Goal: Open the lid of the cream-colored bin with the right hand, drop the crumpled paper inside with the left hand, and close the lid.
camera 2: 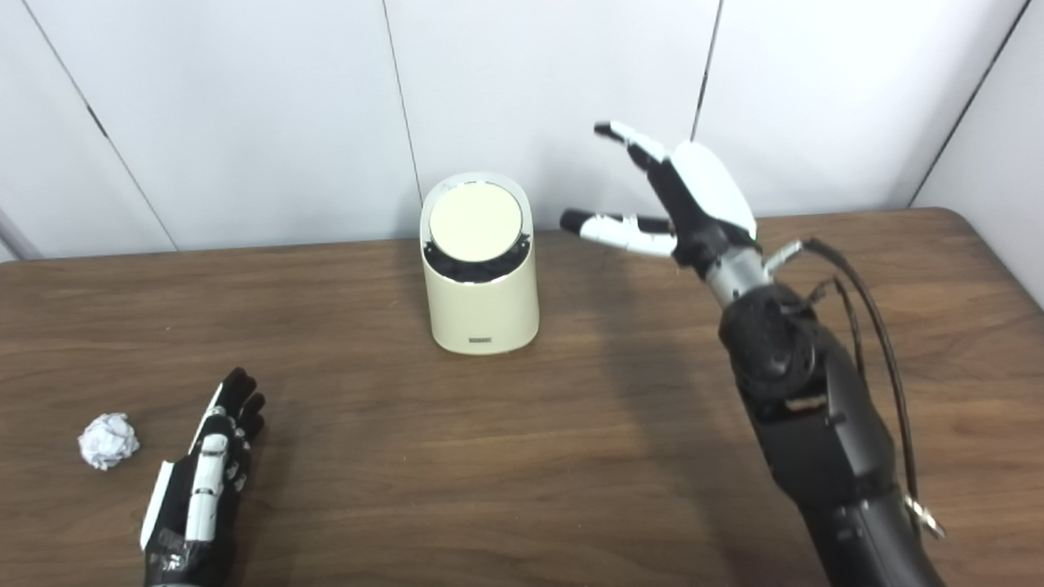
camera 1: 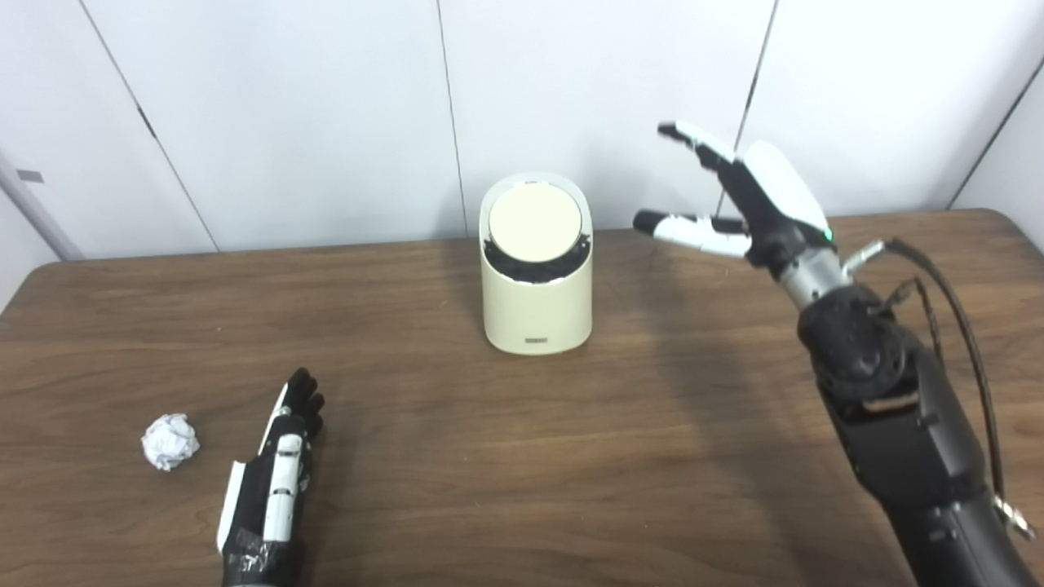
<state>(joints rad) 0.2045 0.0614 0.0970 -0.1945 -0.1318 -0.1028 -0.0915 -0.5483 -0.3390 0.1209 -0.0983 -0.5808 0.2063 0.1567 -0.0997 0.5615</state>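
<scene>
Cream-coloured, smooth plastic forms the rounded bin point(camera 1: 536, 285), set at the worktop's point(camera 1: 522, 456) far middle, its round lid point(camera 1: 535, 222) shut. Right of the bin, the right hand point(camera 1: 738, 200) is raised, fingers spread; a sideways push could tip the bin. Crumpled paper point(camera 1: 170, 441) lies near-left of it, beside the flat, empty left hand point(camera 1: 273, 481).

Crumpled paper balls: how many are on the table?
1. The crumpled paper ball lies near the table's front left, just left of the left hand. None other shows.

Paired head views, down onto table point(camera 1: 522, 456)
</scene>
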